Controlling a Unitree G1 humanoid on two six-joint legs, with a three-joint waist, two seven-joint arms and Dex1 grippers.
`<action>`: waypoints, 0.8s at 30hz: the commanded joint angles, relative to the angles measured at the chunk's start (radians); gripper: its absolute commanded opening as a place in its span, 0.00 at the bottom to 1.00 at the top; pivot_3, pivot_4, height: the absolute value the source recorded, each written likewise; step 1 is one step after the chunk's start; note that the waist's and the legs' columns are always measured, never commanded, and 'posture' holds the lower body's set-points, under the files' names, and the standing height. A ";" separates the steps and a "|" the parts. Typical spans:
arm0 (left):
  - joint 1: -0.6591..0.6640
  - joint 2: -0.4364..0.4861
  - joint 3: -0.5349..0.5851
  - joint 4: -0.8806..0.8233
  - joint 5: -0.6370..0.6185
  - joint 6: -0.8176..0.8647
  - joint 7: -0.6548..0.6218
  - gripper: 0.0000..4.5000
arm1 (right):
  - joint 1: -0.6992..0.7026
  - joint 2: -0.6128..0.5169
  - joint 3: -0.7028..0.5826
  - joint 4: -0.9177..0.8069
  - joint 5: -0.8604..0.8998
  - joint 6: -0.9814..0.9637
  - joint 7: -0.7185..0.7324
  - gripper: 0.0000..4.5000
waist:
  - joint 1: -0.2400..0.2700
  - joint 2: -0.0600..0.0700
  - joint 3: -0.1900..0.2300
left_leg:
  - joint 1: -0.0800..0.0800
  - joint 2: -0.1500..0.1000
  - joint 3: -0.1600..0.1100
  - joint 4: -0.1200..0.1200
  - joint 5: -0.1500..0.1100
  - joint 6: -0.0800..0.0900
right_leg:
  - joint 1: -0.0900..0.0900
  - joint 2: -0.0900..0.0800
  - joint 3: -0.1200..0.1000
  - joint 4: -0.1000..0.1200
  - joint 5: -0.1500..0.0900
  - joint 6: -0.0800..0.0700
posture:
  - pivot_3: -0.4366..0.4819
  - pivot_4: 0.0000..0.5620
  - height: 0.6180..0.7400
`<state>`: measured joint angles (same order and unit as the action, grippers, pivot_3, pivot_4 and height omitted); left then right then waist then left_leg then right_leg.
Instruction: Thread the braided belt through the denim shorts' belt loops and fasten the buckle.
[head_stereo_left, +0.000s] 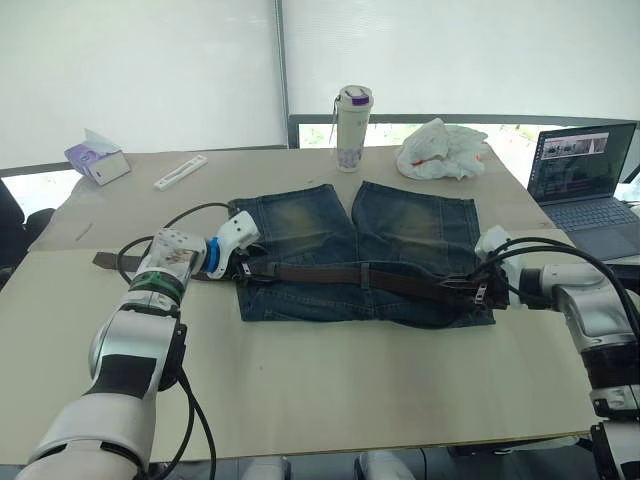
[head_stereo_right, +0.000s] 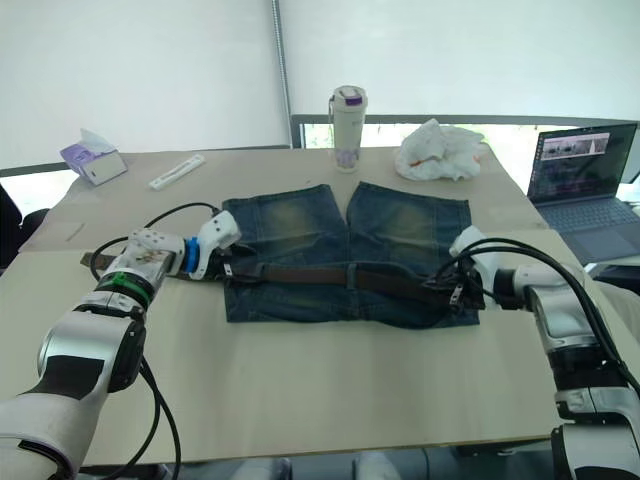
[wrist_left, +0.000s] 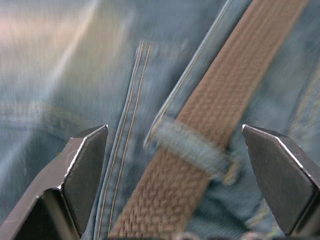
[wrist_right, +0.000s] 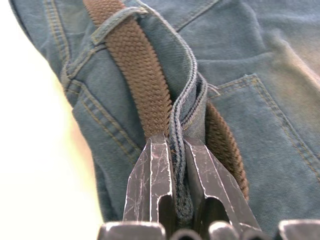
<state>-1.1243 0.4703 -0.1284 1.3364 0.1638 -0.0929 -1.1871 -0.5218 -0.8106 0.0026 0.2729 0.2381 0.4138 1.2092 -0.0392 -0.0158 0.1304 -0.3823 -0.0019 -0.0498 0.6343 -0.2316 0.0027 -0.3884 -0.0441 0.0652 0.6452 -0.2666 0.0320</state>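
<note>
Tabletop: right gripper (wrist_right: 178, 165) pinches denim shorts (wrist_right: 250, 100).

Buckle: too small to be made out beside the right gripper (head_stereo_left: 484, 289).
Belt (head_stereo_left: 330, 273): hidden in parts under the loops (wrist_left: 192, 147).
Laptop (head_stereo_left: 585, 190): cut off at the right edge.
Left wrist view: shorts (wrist_left: 60, 75) blurred.

You will find no legible text; markings on the laptop screen (head_stereo_left: 581, 158) and tissue box (head_stereo_left: 97, 159) are unreadable.

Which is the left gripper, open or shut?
Open: the left gripper has its fingers spread wide either side of the braided belt, touching nothing.
</note>
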 joint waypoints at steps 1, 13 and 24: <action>-0.048 -0.009 -0.015 0.010 0.042 0.026 0.037 1.00 | 0.008 -0.014 -0.028 -0.046 0.018 -0.003 -0.008 0.00 | 0.000 0.000 0.000 | 0.000 0.000 0.000 0.000 0.000 0.000 | 0.000 0.000 0.000 0.000 0.000 0.000 | 0.48 0.27 1.00; -0.075 -0.021 0.029 0.013 0.050 0.010 0.108 0.06 | 0.025 0.007 -0.047 -0.063 0.029 -0.013 -0.071 0.00 | -0.001 0.000 0.000 | 0.000 0.000 0.000 0.000 0.000 0.000 | 0.000 0.000 0.000 0.000 0.000 0.000 | 0.48 0.27 1.00; -0.107 -0.034 0.109 0.019 0.039 -0.074 0.394 0.01 | -0.215 0.187 -0.040 0.337 -0.079 -0.324 -0.278 0.00 | -0.002 0.000 0.000 | 0.001 0.000 0.000 0.000 0.000 0.000 | 0.000 0.000 0.001 0.001 0.000 0.000 | 0.48 0.27 1.00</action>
<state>-1.2035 0.4252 -0.0479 1.3609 0.2318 -0.1379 -0.7839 -0.7001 -0.6300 0.0054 0.5785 0.1491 0.1456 0.9628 -0.0411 -0.0160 0.1305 -0.3813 -0.0020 -0.0494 0.6340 -0.2316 0.0027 -0.3887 -0.0444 0.0659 0.6459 -0.2666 0.0319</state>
